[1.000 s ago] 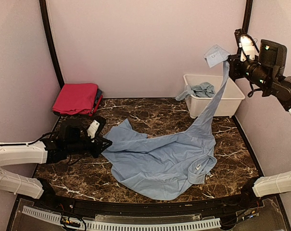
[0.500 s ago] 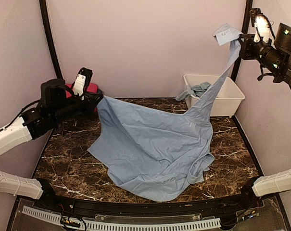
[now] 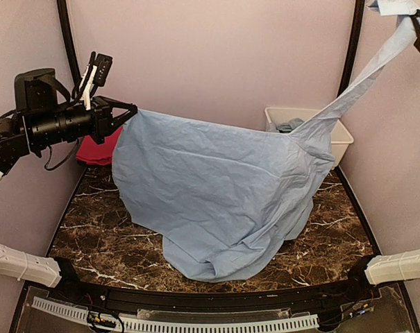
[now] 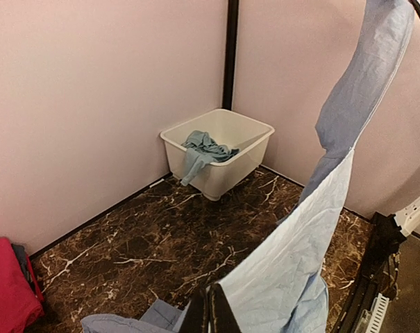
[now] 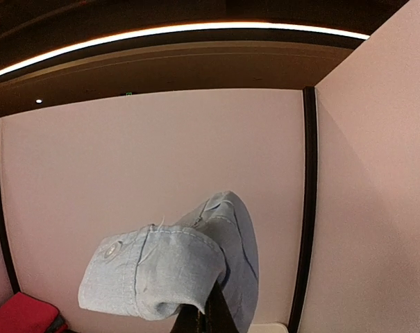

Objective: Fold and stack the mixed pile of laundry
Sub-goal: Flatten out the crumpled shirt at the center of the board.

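Pale blue shirt (image 3: 216, 187) hangs spread betw. both grippers, high over the bench (image 3: 91, 222). Only its bottom edge sags onto the dark marble top near the front, bunched there.

L gripper (image 3: 131, 111) is clamped tight on the shirt's upper-left edge, at the left side, well above the bench. R gripper (image 5: 204, 313) is closed on the sleeve end, up in the top-right corner of the overhead view & mostly cut off there. Its wrist cam shows the buttoned cuff (image 5: 161, 267) flopped over the pinched-together fingers. The sleeve runs taut on a diagonal from the shirt body up to that grip.

Rest of the pile:
- grey-blue garment (image 4: 204, 147) lies in the white tub (image 4: 241, 163), one end draped over the rim; the tub sits at the back-right corner of the bench.
- Magenta-pink folded piece (image 3: 95, 149) is at back-left, partly hidden behind the shirt & L arm, w/ a dark piece (image 4: 22, 258) just beside it.
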